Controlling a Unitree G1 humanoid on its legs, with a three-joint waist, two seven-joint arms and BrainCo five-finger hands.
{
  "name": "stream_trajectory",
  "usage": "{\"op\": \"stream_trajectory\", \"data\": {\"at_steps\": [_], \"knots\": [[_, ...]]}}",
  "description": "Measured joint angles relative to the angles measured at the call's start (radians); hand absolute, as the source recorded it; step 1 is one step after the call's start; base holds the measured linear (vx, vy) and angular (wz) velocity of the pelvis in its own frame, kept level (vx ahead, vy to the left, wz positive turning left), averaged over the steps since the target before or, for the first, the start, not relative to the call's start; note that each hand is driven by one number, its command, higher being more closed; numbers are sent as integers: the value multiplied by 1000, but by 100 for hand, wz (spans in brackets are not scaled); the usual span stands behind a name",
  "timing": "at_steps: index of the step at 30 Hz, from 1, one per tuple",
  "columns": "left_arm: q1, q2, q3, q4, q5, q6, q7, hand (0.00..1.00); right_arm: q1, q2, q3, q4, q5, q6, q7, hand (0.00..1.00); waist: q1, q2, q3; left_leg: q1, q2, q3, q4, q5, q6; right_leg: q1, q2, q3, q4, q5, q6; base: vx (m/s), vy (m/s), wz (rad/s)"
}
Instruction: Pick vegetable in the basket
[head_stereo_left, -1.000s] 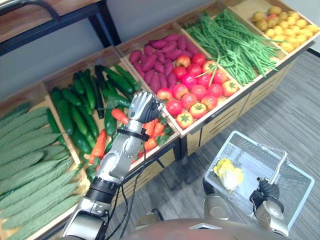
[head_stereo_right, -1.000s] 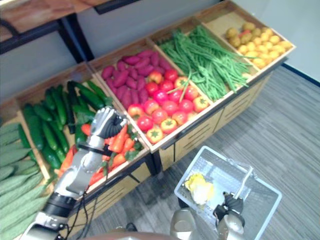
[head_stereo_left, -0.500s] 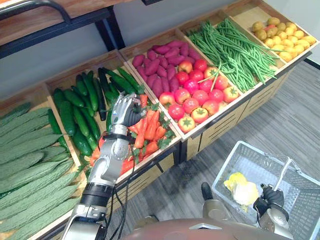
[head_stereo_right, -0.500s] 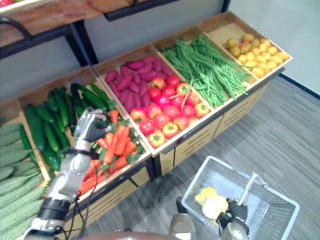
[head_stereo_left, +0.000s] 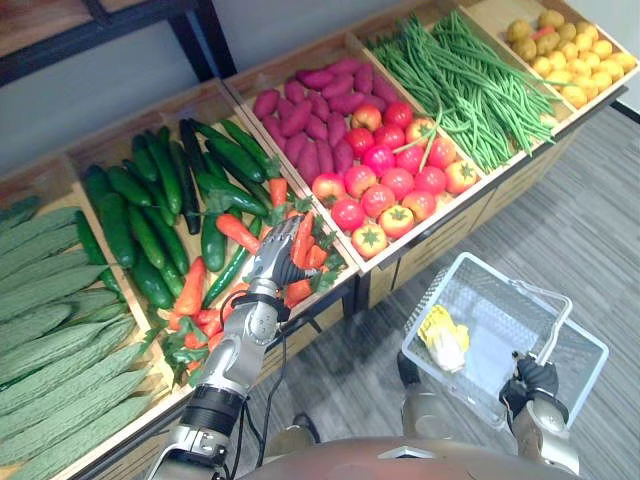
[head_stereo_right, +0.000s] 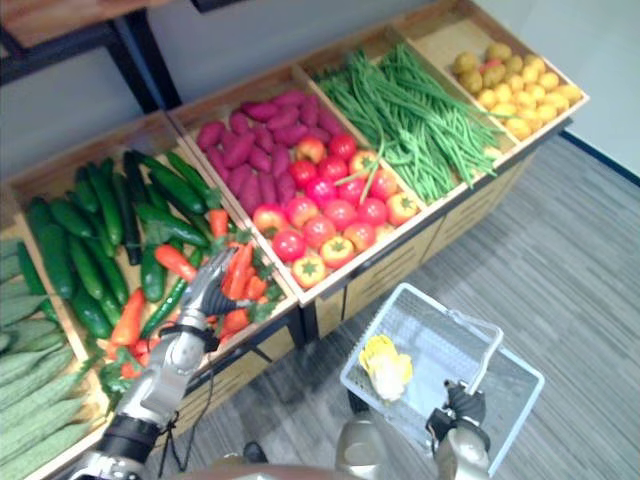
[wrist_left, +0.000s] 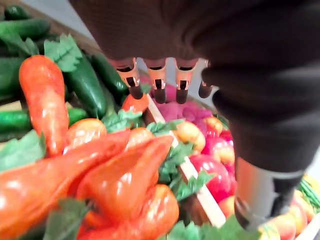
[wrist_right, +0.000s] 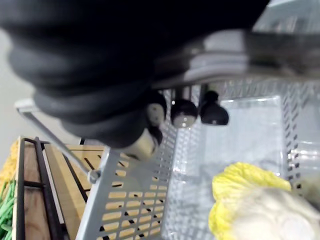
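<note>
Now reaching: left hand (head_stereo_left: 277, 262) spread over the carrots (head_stereo_left: 238, 231), basket (head_stereo_left: 500, 283) held ready

Seen along its own wrist, the left hand has its fingers (wrist_left: 157, 80) straight and apart from the thumb, with nothing between them. It hovers palm down just above the heap of carrots. Whether the tips touch a carrot I cannot tell. From that hand, dark cucumbers (head_stereo_left: 140, 215) lie at 10 o'clock beside the carrots, and tomatoes (head_stereo_left: 385, 195) at 2 o'clock beyond a wooden divider. The basket hangs at 4 o'clock, well apart from the shelf. The right hand (head_stereo_left: 535, 382) is curled round its handle (head_stereo_left: 537, 325), as its wrist view confirms. A yellow-white leafy vegetable (head_stereo_left: 442, 338) lies inside, against the wall nearest the shelf.

My reading is that the step in hand is the reach for a carrot, with the grasp not yet made. The next move calls for lowering the hand and closing fingers and thumb round a single carrot. It would then lift the carrot free of its neighbours and carry it toward 4 o'clock to drop it in the basket.

The carrots overlap and their leaves cover the gaps, so which one sits under the palm is hard to make out. The right forearm is cut off at the lower edge of the head views.
</note>
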Motion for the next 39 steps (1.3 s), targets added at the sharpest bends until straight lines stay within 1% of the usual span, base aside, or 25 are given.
{"op": "stream_trajectory", "data": {"at_steps": [2,3,4,6,7,9,10,11,12,13,15,18,20,23,24,27,29,31,33,35,36,37,38,39], "knots": [[-36,-7,10,23,1,-1,12,0,-9,-2,0,0,0,1,-6,100,3,7,29,-17,3,-2,20,-4,1,-8,0,1,0,5,1,-31,-38,-2],[-67,-4,15,63,10,4,10,0,-14,-2,1,-1,1,1,-6,100,2,11,41,-24,5,-3,29,-8,3,-11,0,2,2,6,1,-43,-38,-4],[-92,-4,35,99,16,4,32,0,-21,-2,1,-1,1,1,-7,100,2,9,50,-38,6,0,38,-9,3,-28,0,7,9,6,1,-52,-45,-2],[-153,2,67,145,58,12,48,0,-26,-4,2,-11,2,1,-15,100,3,8,75,-62,8,-2,60,-15,5,-46,-2,8,18,9,1,-58,-37,-1],[-206,30,76,191,108,14,71,100,-32,-5,11,-29,3,0,-16,100,2,-1,103,-72,11,0,75,-24,2,-52,-2,13,18,12,1,-88,-37,-3],[-266,45,92,228,127,19,80,100,-31,-14,32,-44,4,0,-18,100,0,-6,107,-106,20,0,98,-33,-1,-78,-2,17,19,13,5,-90,-52,-2],[-319,55,118,261,130,25,98,100,-32,-16,42,-65,8,-3,-21,100,-1,-11,126,-121,25,-2,111,-35,0,-86,-3,16,19,14,7,-98,-78,-3],[-361,78,140,290,143,42,123,100,-35,-19,55,-73,24,-11,-22,100,-4,-19,132,-141,29,-1,120,-34,0,-105,-3,15,19,15,5,-94,-81,-4],[-380,92,151,303,152,44,130,100,-36,-24,63,-73,28,-15,-23,100,-6,-24,135,-148,31,0,122,-33,-2,-112,-2,12,19,18,2,-97,-99,-5],[-416,124,169,316,156,58,141,100,-36,-39,79,-74,36,-21,-23,100,-9,-29,155,-151,41,-4,130,-32,-4,-111,3,2,20,19,2,-65,-85,-2],[-427,141,193,314,160,60,145,100,-34,-45,78,-74,51,-28,-23,100,-9,-31,167,-152,50,-4,132,-32,-4,-111,10,-3,25,19,1,-42,-80,1],[-425,158,222,315,162,69,145,100,-16,-46,84,-100,65,-30,-16,100,-4,-31,169,-153,64,-8,130,-28,-11,-111,19,-12,25,18,0,3,-64,2],[-427,157,225,314,160,72,144,100,-10,-46,90,-105,74,-38,-13,100,-4,-30,169,-152,67,-14,130,-27,-15,-109,20,-23,29,18,0,24,-35,8],[-422,156,218,290,159,92,133,100,-10,-45,90,-108,74,-40,-9,100,-4,-29,168,-151,66,-27,129,-26,-14,-101,22,-35,30,17,-3,36,-24,10],[-405,155,201,249,157,110,123,100,-10,-43,90,-108,74,-40,-3,100,-5,-28,167,-142,64,-32,129,-24,-9,-90,21,-42,29,20,-7,45,-10,9],[-337,146,173,160,157,145,96,100,-9,-33,90,-108,73,-40,2,100,-7,-25,165,-114,58,-36,123,-30,-8,-56,20,-52,20,19,-6,51,8,5],[-288,128,173,74,157,152,77,100,-7,-27,90,-107,71,-39,3,100,-3,-26,164,-97,54,-38,111,-30,-7,-37,17,-58,14,18,-6,69,17,7],[-245,108,173,-50,153,150,75,100,-6,-6,86,-107,68,-38,4,100,1,-25,146,-82,53,-46,106,-32,-5,-18,17,-67,11,18,-5,53,17,11],[-238,105,173,-114,147,149,77,100,-5,10,86,-107,65,-36,5,100,1,-25,138,-55,52,-52,95,-32,-5,12,17,-79,3,18,-5,39,17,11],[-210,91,173,-225,145,147,83,100,11,27,85,-106,61,-33,6,100,4,-20,81,-28,48,-50,76,-33,-5,38,16,-82,-12,18,-5,40,18,1],[-205,82,171,-249,145,144,88,100,15,30,83,-106,61,-33,6,100,6,-17,70,-21,48,-49,74,-33,-5,42,16,-82,-12,18,-5,51,21,-8],[-196,61,151,-300,144,137,101,100,27,31,79,-106,61,-33,6,100,13,-9,43,-4,43,-41,64,-34,-4,51,15,-80,-12,18,-5,31,17,-13],[-190,54,140,-321,144,130,103,100,31,31,77,-107,61,-33,6,100,18,-5,34,8,39,-33,57,-34,-4,55,14,-78,-12,18,-5,18,17,-21],[-168,36,124,-366,137,114,110,100,35,31,71,-112,61,-31,6,100,18,2,23,31,33,-23,45,-34,-4,67,13,-77,-12,17,-5,-6,12,-25]]}}
